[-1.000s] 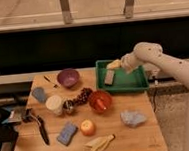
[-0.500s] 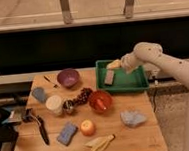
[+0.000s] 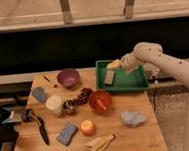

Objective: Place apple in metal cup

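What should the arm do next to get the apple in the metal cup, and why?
Probably swing the gripper from above the green tray toward the apple: it lies near the table's front, apart from the metal cup, and the gripper is far from both.

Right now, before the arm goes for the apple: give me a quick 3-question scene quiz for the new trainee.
1. True or false: the apple sits inside the metal cup.
2. The gripper hovers over: A) the green tray, B) the purple bowl, C) the blue sponge.
3. Fill in: the taller cup beside the metal cup is ___ in colour.
Key: 1 false, the apple lies on the table; 2 A; 3 white.
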`<state>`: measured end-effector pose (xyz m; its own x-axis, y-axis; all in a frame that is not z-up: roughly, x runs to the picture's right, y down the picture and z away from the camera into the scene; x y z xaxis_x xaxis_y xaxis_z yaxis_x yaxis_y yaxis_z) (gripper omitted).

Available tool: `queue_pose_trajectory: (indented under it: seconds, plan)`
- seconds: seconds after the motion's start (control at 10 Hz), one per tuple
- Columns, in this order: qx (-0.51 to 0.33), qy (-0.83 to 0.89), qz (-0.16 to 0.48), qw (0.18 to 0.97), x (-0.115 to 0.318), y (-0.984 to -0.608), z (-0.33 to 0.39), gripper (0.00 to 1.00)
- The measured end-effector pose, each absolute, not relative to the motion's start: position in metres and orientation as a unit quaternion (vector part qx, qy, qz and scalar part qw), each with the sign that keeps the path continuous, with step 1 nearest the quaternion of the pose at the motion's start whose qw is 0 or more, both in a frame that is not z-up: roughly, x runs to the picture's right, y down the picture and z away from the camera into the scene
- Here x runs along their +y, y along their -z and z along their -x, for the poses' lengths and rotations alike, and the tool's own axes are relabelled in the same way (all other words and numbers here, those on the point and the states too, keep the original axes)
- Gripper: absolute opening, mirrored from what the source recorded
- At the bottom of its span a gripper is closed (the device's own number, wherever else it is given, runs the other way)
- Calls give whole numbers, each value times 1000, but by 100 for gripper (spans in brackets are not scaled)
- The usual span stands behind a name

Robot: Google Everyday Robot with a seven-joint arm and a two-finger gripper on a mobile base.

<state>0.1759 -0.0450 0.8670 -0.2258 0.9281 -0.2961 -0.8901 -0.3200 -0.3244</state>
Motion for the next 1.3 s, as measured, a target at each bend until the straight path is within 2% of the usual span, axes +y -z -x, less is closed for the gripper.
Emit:
queue_pose_trajectory:
  seconds: [0.9,1.3]
  plan:
    - [-36,-777,217,589,-45,-866,-177,80]
    - [44,-768,153,620,-30,-829,-167,80]
